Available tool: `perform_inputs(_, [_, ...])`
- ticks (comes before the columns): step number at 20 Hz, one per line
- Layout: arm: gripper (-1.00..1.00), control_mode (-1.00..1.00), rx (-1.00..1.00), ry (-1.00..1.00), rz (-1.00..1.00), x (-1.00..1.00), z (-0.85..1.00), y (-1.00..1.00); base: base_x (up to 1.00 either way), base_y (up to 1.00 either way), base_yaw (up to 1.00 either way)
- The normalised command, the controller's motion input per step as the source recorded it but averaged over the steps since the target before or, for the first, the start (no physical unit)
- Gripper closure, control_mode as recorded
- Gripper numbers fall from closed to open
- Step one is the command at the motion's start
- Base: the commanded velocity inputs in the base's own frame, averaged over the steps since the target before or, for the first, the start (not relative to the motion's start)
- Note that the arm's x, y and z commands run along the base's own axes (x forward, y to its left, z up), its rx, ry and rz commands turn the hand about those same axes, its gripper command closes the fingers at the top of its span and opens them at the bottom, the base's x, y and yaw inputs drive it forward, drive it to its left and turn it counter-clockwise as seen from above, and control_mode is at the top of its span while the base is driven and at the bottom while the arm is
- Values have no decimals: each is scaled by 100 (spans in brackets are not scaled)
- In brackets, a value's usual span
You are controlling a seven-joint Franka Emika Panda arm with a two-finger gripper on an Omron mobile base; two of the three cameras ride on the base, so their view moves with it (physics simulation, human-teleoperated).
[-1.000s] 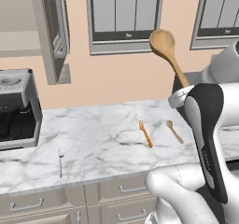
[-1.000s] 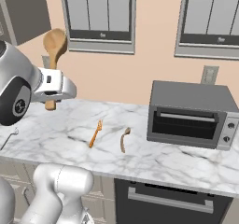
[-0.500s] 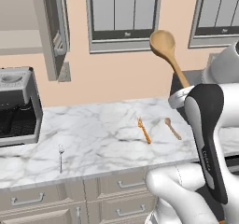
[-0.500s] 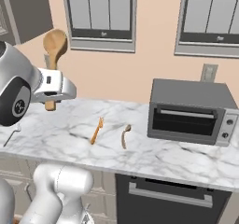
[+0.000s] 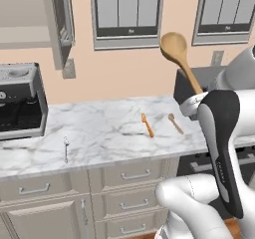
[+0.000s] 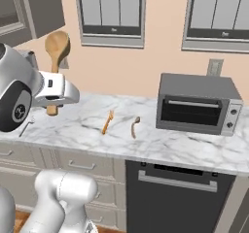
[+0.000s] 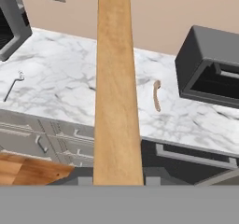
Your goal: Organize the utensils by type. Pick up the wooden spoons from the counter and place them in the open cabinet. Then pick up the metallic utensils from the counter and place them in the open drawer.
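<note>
One large light-brown wooden spoon (image 5: pixel 181 59) rides upright, clamped in the tool (image 6: pixel 52 111); below it on the marble surface (image 5: pixel 109 128), smaller tan spoon (image 5: pixel 175 123), orange fork (image 5: pixel 147 125) and silver utensil (image 5: pixel 65 149) wait.

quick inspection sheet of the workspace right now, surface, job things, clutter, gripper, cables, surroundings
surface: white marble counter.
job's things: large wooden spoon held up in the air; small wooden spoon, orange fork and silver utensil lie apart on the counter; cabinet open.
clutter: coffee machine, toaster oven.
grippers: gripper shut on the large wooden spoon's handle.
cables: nothing seen.
surroundings: windows, wall socket, drawers, dishwasher.
</note>
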Motion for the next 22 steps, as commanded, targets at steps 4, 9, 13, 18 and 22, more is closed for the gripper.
perform_inputs(4, [100, 100, 0, 0, 0, 0, 0, 0, -44, 33, 0])
perform_inputs(9, [100, 100, 0, 0, 0, 0, 0, 0, -35, 42, 0])
perform_inputs(13, [100, 100, 0, 0, 0, 0, 0, 0, -26, 53, 0])
perform_inputs(18, [100, 100, 0, 0, 0, 0, 0, 0, -4, 56, 0])
perform_inputs(22, [100, 100, 0, 0, 0, 0, 0, 0, -3, 63, 0])
